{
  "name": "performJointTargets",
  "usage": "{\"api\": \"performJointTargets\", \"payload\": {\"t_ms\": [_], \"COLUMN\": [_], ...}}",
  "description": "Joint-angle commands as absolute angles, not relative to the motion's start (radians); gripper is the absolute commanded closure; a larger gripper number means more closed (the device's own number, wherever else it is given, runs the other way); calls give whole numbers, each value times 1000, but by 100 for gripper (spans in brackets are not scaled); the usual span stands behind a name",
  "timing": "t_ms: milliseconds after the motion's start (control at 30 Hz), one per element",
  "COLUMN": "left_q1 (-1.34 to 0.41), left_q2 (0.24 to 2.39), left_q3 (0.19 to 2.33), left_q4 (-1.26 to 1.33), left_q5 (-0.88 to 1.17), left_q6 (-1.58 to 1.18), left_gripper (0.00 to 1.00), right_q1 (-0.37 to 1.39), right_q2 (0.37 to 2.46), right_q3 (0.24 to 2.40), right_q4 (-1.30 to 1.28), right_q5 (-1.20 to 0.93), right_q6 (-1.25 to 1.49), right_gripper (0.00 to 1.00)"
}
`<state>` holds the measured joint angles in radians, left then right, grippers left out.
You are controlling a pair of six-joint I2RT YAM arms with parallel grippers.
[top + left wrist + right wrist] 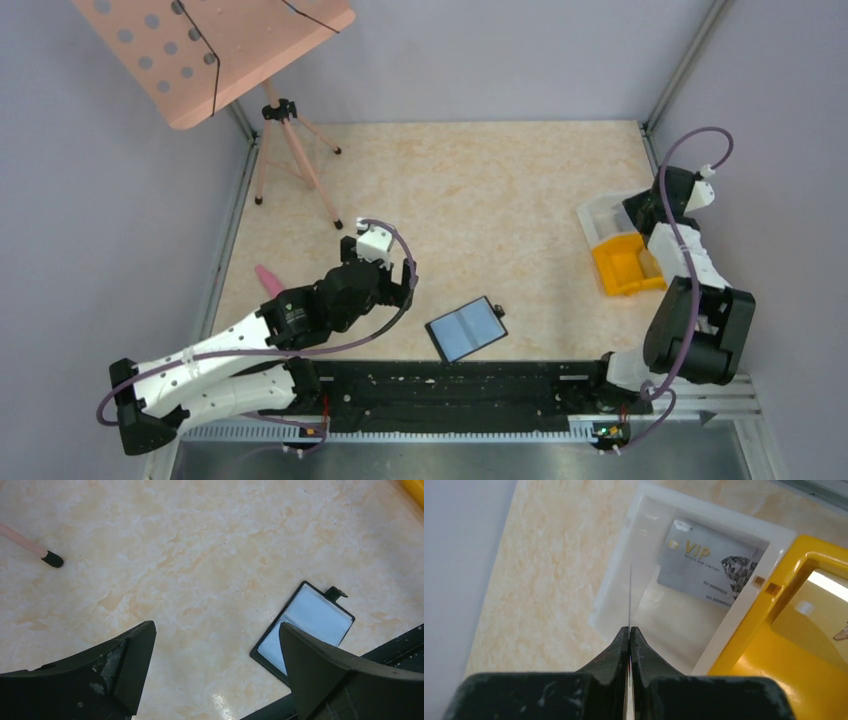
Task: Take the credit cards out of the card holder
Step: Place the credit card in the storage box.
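Right pincer [629, 630], clenched on a thin card [630, 595] seen edge-on, hangs over the tray [616, 580] holding a VIP card [709, 565]. Best to lower it inside the rim, then let go. Holder [466, 328] lies open near the surface's [480, 200] near edge, with the left pincer [215, 630] released beside it.

- One yellow bin [625, 268].
- One clear tray [674, 625], touching the bin.
- One card holder [466, 329], well left of the bin.
- Three cards: a grey card [709, 562], a gold card and an edge-on card [630, 595].
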<state>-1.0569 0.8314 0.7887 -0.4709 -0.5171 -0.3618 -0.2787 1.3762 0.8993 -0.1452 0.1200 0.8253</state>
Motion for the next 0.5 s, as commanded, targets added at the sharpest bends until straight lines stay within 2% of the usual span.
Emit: {"api": "performJointTargets", "payload": {"t_ms": [0,467], "left_q1": [-1057,-1057], "left_q2": [833,853], "left_q3": [790,797], "left_q4": [-432,-447], "left_q5": [-540,-557], "left_q6": [-350,-354], "left_gripper": [1,1], "right_q1": [-309,-343], "right_q2": [1462,1662], "right_q3": [999,1054], "right_q4": [-125,-58], "right_q5": [181,149], "right_q6": [861,917], "right_gripper": [100,100]}}
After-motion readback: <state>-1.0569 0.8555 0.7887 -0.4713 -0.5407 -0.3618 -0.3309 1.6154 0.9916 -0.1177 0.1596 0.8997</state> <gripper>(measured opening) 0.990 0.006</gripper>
